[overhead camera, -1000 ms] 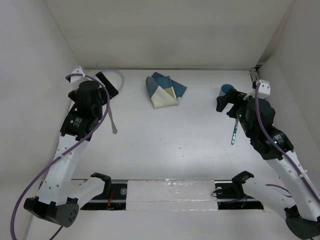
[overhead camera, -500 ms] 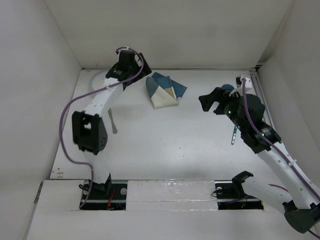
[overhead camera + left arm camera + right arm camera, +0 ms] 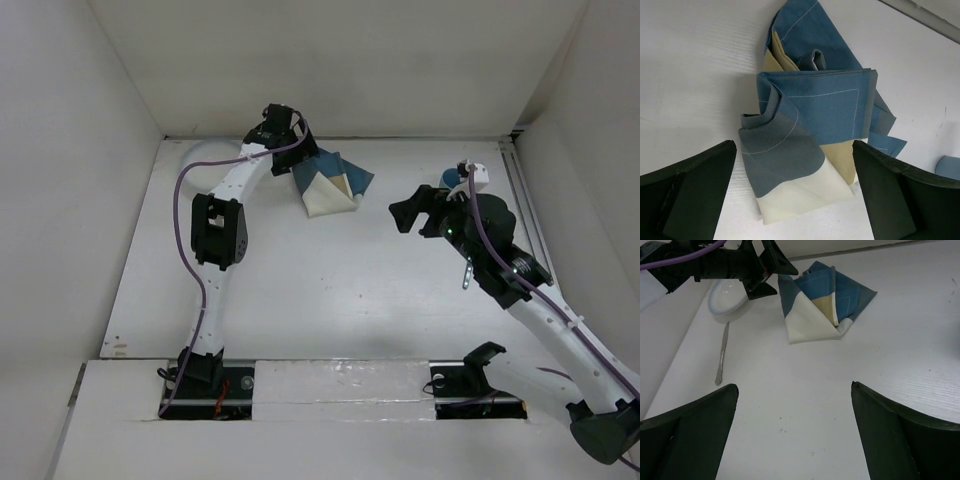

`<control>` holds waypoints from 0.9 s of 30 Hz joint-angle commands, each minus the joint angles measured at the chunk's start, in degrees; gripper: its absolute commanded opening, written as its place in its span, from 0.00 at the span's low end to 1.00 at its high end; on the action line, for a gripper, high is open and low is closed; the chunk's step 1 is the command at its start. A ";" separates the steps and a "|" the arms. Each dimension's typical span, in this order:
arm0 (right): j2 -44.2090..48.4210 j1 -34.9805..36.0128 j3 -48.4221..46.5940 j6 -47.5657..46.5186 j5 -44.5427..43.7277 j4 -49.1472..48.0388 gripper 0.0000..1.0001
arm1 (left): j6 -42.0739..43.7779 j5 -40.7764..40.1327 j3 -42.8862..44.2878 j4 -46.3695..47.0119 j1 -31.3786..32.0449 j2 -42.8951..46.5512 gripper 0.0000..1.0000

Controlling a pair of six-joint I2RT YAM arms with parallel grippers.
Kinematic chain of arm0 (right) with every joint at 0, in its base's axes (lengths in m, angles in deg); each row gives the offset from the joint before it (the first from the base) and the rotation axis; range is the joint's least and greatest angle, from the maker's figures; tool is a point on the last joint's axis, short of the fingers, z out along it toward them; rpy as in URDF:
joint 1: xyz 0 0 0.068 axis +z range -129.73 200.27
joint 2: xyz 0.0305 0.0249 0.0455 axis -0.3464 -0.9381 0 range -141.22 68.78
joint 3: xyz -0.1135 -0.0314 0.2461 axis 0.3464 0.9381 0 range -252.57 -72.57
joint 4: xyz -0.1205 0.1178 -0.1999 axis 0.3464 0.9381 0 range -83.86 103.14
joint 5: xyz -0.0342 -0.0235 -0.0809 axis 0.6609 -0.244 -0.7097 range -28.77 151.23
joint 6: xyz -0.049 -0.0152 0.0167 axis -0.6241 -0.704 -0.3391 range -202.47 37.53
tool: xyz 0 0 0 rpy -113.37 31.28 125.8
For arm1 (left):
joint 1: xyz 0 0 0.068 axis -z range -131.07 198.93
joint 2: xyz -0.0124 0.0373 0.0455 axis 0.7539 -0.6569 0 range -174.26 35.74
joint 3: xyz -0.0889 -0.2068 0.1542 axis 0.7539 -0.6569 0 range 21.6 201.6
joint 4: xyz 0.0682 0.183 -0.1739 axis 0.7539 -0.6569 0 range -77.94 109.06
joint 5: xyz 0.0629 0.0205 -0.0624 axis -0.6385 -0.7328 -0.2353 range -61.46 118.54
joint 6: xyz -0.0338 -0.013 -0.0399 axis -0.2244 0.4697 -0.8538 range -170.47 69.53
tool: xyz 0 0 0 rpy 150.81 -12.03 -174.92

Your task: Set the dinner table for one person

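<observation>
White dinner table (image 3: 330, 290) — blue, tan, cream placemat (image 3: 810, 105) (pale stitched lines).

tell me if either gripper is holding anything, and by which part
Nothing is held: left gripper open above the placemat, right gripper open over the dinner table.

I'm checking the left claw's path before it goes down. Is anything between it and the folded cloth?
Nothing visible. The open left claw frames the cloth, with only bare table around it. The plate and knife lie off to the side.
</observation>
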 commanded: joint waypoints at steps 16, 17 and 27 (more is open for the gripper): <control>-2.11 0.59 -0.01 -0.43 1.49 -5.71 1.00 | 0.29 0.26 1.81 0.94 0.10 -0.39 0.29; -2.11 1.11 -0.01 -0.43 1.49 -5.71 1.00 | 0.29 0.26 2.33 0.94 0.10 -0.39 0.24; -5.08 1.11 0.16 -0.43 0.97 -9.13 1.00 | -0.58 0.36 -13.25 7.34 0.10 13.28 0.00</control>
